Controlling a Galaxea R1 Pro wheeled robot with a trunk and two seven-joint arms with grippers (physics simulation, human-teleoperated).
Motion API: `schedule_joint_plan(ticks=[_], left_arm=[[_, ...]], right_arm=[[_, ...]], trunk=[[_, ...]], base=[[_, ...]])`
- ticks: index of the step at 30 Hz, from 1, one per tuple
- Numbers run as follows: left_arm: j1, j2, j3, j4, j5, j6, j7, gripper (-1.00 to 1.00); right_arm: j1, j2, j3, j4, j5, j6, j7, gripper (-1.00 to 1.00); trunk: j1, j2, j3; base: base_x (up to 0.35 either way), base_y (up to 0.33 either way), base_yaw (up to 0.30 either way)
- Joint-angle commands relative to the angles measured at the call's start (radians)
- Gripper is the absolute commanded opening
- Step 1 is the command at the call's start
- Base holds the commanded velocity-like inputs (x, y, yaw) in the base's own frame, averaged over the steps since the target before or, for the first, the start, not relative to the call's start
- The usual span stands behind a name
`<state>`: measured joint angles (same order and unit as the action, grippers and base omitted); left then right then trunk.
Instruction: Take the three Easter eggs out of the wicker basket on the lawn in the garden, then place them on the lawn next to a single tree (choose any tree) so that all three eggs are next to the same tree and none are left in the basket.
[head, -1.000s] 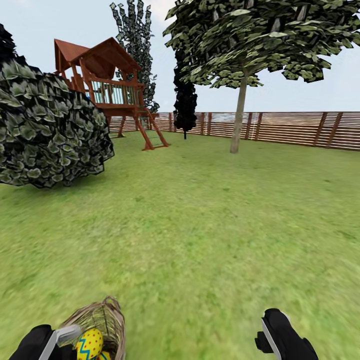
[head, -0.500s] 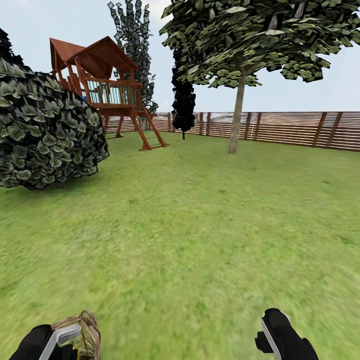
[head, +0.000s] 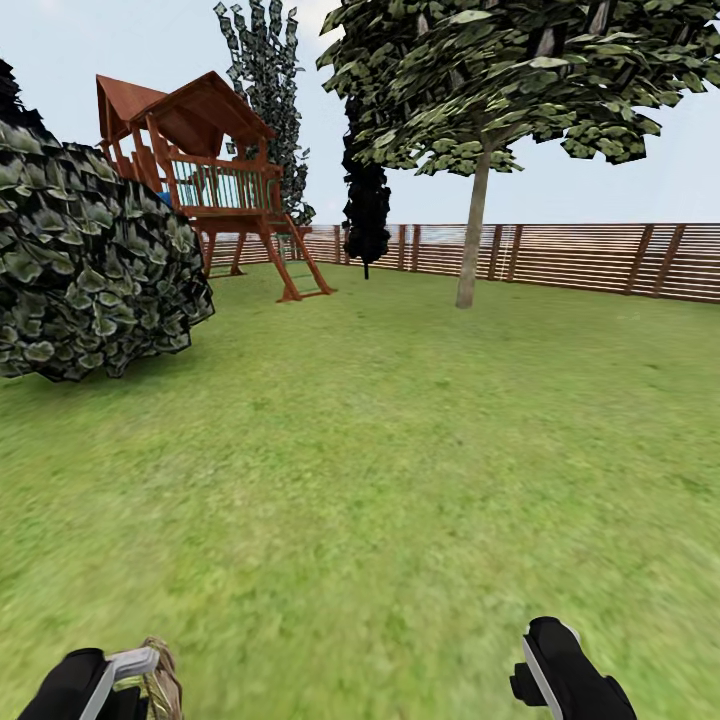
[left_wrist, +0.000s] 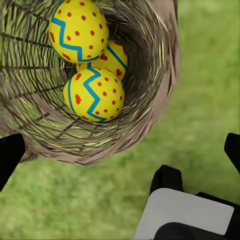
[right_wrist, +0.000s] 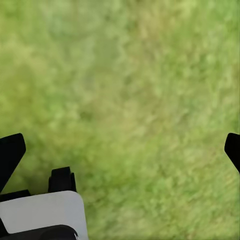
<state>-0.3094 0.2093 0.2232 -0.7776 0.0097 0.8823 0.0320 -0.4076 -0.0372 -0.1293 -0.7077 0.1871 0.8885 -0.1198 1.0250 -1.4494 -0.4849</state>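
**Eggs in the basket under the left hand, open lawn ahead**

The three Easter eggs (left_wrist: 93, 95) lie together inside the wicker basket (left_wrist: 150, 100), seen from the left wrist. One egg sits in the middle of the bowl, a second (left_wrist: 78, 31) lies beside it against the weave and is cut by the picture's edge, and a third (left_wrist: 114, 58) is half hidden between and beneath them. The basket rests on the lawn (left_wrist: 210, 75), and only part of its rim shows. The left hand (left_wrist: 120, 150) stands wide, its dark fingertips (left_wrist: 10, 152) at either side of the picture, one of them just over the basket's outer wall; they hold nothing. In the head view only a scrap of the basket (head: 158, 675) shows at the bottom edge, touching or just beside the left hand (head: 100, 680); the eggs are hidden there.

The right hand (right_wrist: 120, 150) also stands wide, above bare grass (right_wrist: 130, 90), holding nothing. In the head view it (head: 560, 675) is cut off by the lower edge, well apart from the left hand.

Beyond both hands the lawn (head: 400, 450) runs open and flat. Far ahead stands the tree (head: 475, 240) with its pale trunk, grass all round its foot, and the slat fence (head: 600, 258) behind it. To the left of it are a black tree (head: 367, 215), a wooden playset (head: 215, 180) and a large bush (head: 90, 270), the bush cut by the left edge.
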Motion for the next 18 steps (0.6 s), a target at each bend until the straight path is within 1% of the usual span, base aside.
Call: schedule_joint_plan(ticks=[1,4,10,14,17,18], left_arm=[[-0.001,-0.001,-0.001,-0.001,-0.006,0.002,0.002,1.00],[-0.001,-0.001,-0.004,0.000,-0.017,-0.001,0.003,1.00],[-0.001,-0.006,-0.006,0.001,-0.021,-0.004,0.006,1.00],[-0.001,-0.004,-0.009,0.001,-0.027,-0.010,0.009,1.00],[-0.001,-0.006,-0.029,0.002,-0.072,-0.030,0.014,1.00],[-0.001,-0.008,-0.035,0.003,-0.099,-0.035,0.015,1.00]], right_arm=[[-0.001,0.000,-0.001,-0.001,0.005,0.004,0.002,1.00],[-0.001,0.002,-0.001,-0.001,0.005,0.004,0.002,1.00],[-0.001,0.002,-0.001,-0.001,0.005,0.004,0.002,1.00],[-0.001,0.001,-0.001,-0.001,0.005,0.004,0.002,1.00],[-0.001,0.001,-0.001,-0.001,0.005,0.004,0.002,1.00],[-0.001,0.002,-0.001,-0.001,0.005,0.004,0.002,1.00]], trunk=[[0.000,-0.001,-0.001],[0.000,-0.001,-0.001],[0.000,-0.001,-0.001],[0.000,-0.001,-0.001],[0.000,-0.001,-0.001],[0.000,-0.001,-0.001]], base=[[0.001,-0.001,0.000],[0.000,0.000,0.000],[0.000,0.000,0.000],[0.000,0.000,0.000],[0.000,0.000,0.000],[0.000,0.000,0.000]])
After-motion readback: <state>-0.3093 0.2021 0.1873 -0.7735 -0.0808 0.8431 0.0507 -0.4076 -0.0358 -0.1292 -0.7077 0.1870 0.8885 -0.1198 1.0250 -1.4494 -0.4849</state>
